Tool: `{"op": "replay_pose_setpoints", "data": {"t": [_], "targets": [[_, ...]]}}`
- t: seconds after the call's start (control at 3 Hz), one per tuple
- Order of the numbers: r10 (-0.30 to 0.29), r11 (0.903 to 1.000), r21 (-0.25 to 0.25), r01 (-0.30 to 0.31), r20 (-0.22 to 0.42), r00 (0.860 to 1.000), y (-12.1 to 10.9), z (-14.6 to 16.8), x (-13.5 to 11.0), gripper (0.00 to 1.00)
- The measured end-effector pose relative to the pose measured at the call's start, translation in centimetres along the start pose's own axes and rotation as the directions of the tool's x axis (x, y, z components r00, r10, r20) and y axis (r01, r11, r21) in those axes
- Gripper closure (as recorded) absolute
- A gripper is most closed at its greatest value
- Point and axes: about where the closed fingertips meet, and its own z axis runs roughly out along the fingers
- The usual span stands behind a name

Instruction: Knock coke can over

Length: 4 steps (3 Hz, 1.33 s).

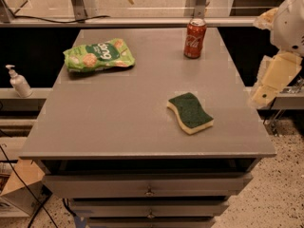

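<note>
The coke can [195, 38] is red with white lettering and a silver top. It stands upright near the far right edge of the grey table [118, 113]. My gripper [273, 80] hangs off the table's right side, level with the middle of the table. It is well to the right of the can, nearer the camera, and touches nothing.
A green snack bag [99, 55] lies at the far left of the table. A green and yellow sponge [190, 113] lies right of centre near the front. A soap dispenser [18, 81] stands on a ledge to the left. Drawers are below the front edge.
</note>
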Motion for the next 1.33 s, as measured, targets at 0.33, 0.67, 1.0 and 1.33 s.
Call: {"op": "replay_pose_setpoints", "data": {"t": [0.33, 0.67, 1.0, 1.33], "targets": [[-0.001, 1.0, 0.007, 0.001, 0.008, 1.0, -0.3, 0.1, -0.2, 0.0], [0.036, 0.9988, 0.032, -0.038, 0.053, 0.998, -0.8, 0.7, -0.2, 0.0], [0.075, 0.9928, 0.079, -0.089, 0.165, 0.983, -3.5, 2.0, -0.9, 0.0], [0.096, 0.9842, 0.118, -0.132, 0.269, 0.958, -7.1, 3.7, -1.8, 0.0]]}}
